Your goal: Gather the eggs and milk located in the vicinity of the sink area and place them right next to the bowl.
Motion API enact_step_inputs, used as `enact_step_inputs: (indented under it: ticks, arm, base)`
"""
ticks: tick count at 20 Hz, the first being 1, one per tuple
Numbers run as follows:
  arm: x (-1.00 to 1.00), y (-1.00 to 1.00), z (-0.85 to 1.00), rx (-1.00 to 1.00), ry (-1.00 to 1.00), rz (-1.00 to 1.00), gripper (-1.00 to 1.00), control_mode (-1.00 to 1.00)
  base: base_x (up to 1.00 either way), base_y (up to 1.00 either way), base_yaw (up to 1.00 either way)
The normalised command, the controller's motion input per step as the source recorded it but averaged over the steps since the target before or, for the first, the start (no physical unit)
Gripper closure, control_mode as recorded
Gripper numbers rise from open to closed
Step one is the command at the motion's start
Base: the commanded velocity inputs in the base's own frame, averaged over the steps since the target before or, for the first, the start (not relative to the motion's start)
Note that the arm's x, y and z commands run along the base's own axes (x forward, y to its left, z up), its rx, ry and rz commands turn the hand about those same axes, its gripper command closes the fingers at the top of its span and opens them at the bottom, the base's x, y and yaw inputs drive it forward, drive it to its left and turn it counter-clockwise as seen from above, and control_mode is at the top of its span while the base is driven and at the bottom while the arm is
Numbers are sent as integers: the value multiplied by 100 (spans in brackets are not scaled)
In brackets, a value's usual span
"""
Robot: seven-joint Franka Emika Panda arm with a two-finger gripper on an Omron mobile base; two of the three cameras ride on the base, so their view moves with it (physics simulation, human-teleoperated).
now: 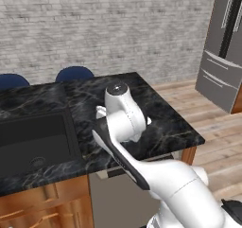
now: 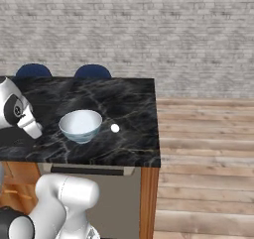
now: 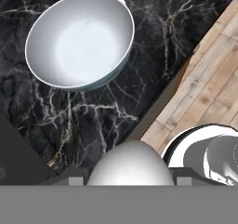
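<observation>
- A white egg [image 3: 131, 163] is seen in the hand view at the very bottom, clamped between the two dark tips of the pincer [image 3: 131, 175], which is closed on it.
- Beyond the held egg, the black marble table [image 3: 93, 121] is shown, with its edge running diagonally and wooden floor [image 3: 209, 88] on the far side of that edge.
- Further along the hand view, the bowl [image 3: 79, 39] is seen standing upright and empty on the table, well apart from the held egg.
- In the right base view, the bowl [image 2: 80, 125] is placed near the table's front, and a second small white egg [image 2: 115, 128] lies just beside it, on its right, not touching.
- In the left base view, the black sink [image 1: 33, 139] is set into the table at the left.
- Farthest back, two blue chair backs [image 2: 92, 71] are seen against a brick wall [image 2: 149, 29].
</observation>
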Motion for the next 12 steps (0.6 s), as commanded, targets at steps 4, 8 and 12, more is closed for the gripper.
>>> enact_step_inputs:
  ticks: [4,8,12]
  arm:
    - [37,22,-24,0,0,-10,100,-100]
    - [37,7,-32,0,0,-1,100,-100]
    - [39,5,-34,0,0,0,100,-100]
  base:
    - [0,0,0]
    - [0,0,0]
    - [0,0,0]
